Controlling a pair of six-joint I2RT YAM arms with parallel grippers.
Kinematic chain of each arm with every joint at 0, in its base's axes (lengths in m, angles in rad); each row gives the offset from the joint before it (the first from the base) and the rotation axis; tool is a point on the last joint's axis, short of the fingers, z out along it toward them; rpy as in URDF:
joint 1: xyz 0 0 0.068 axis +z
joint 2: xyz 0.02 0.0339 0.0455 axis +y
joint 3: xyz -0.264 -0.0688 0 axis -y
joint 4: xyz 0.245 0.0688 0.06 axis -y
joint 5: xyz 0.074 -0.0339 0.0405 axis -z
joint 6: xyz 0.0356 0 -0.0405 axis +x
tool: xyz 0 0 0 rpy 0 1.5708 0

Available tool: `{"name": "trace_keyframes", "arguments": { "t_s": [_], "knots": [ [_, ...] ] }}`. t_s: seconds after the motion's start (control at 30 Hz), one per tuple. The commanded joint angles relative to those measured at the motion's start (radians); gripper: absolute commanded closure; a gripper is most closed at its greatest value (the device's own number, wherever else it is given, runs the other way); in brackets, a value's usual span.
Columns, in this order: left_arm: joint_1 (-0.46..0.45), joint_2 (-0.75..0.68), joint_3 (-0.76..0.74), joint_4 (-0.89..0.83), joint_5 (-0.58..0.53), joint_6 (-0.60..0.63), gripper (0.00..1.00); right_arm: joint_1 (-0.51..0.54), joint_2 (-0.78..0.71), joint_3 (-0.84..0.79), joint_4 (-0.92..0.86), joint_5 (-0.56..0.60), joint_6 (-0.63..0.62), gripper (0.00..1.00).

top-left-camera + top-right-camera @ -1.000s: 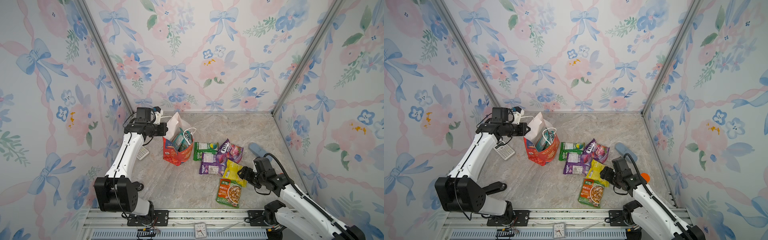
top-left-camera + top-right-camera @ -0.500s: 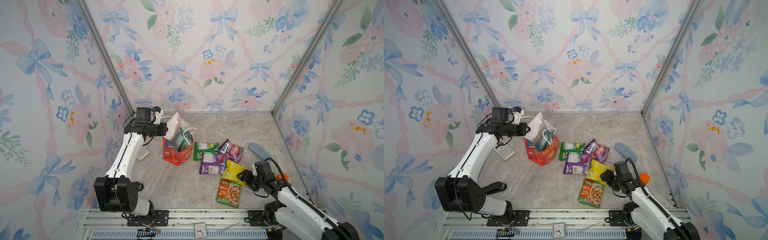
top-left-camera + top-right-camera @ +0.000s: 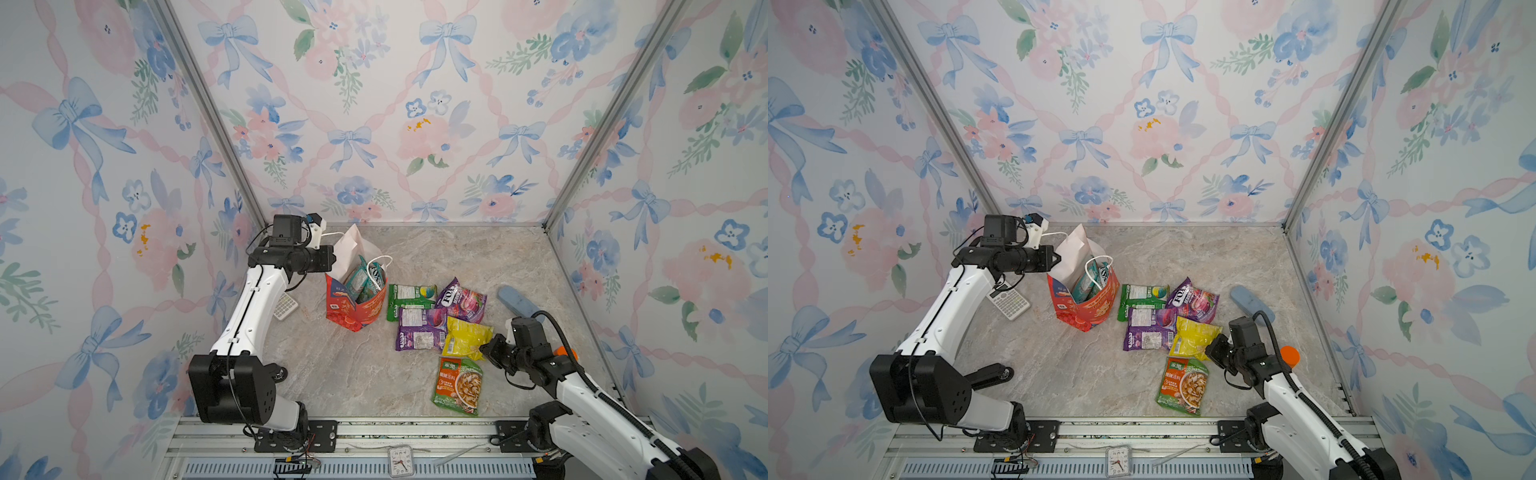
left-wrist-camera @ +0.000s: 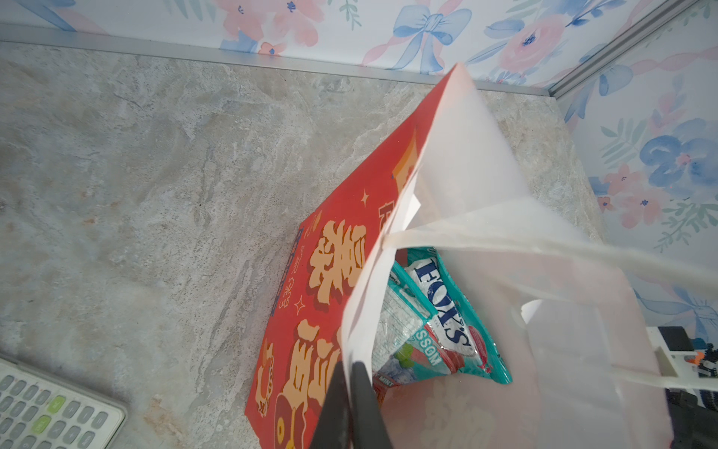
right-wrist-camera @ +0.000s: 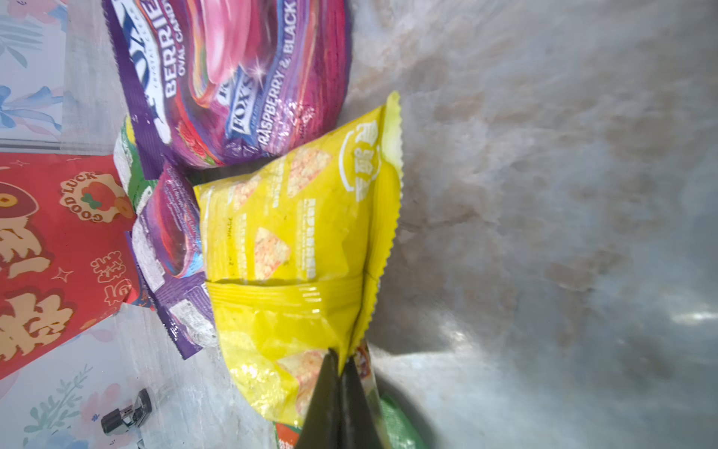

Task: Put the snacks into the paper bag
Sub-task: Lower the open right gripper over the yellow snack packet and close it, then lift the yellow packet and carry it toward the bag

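The red paper bag [image 3: 353,309] [image 3: 1090,307] stands open at the left of the floor, with teal snacks [image 4: 439,322] inside it. My left gripper [image 3: 332,259] [image 4: 351,369] is shut on the bag's white rim and holds the mouth open. Right of the bag lie a green packet [image 3: 409,297], two purple packets [image 3: 419,328] [image 3: 463,297], a yellow packet [image 3: 465,338] [image 5: 295,252] and a green-and-orange packet [image 3: 457,386]. My right gripper [image 3: 484,351] [image 5: 341,359] is shut on the yellow packet's crimped edge.
A calculator [image 3: 284,306] lies under the left arm. A pale blue case [image 3: 517,301] lies by the right wall, behind the right arm. An orange bottle shows beside the right wrist. A small clock [image 3: 401,460] sits on the front rail.
My right gripper has gone from open to shut on the yellow packet's edge, and its wrist has shifted a little. The left arm and the bag have not moved.
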Motion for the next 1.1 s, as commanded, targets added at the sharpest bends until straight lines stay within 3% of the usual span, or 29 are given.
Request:
{"name": "trace_keyframes", "arguments": {
  "t_s": [0.0, 0.53, 0.77, 1.07],
  "knots": [
    [-0.006, -0.001, -0.027, -0.024, -0.013, -0.003, 1.00, -0.006, -0.024, 0.068, -0.038, 0.015, -0.033, 1.00],
    [-0.007, 0.003, -0.023, -0.024, -0.008, -0.009, 1.00, 0.064, 0.019, 0.374, -0.174, 0.062, -0.183, 1.00],
    [-0.008, 0.003, -0.022, -0.023, -0.011, -0.008, 1.00, 0.143, 0.174, 0.552, -0.169, 0.106, -0.288, 1.00],
    [-0.010, 0.010, -0.023, -0.024, -0.007, -0.008, 1.00, 0.174, 0.427, 0.880, -0.116, 0.071, -0.416, 1.00]
  ]
}}
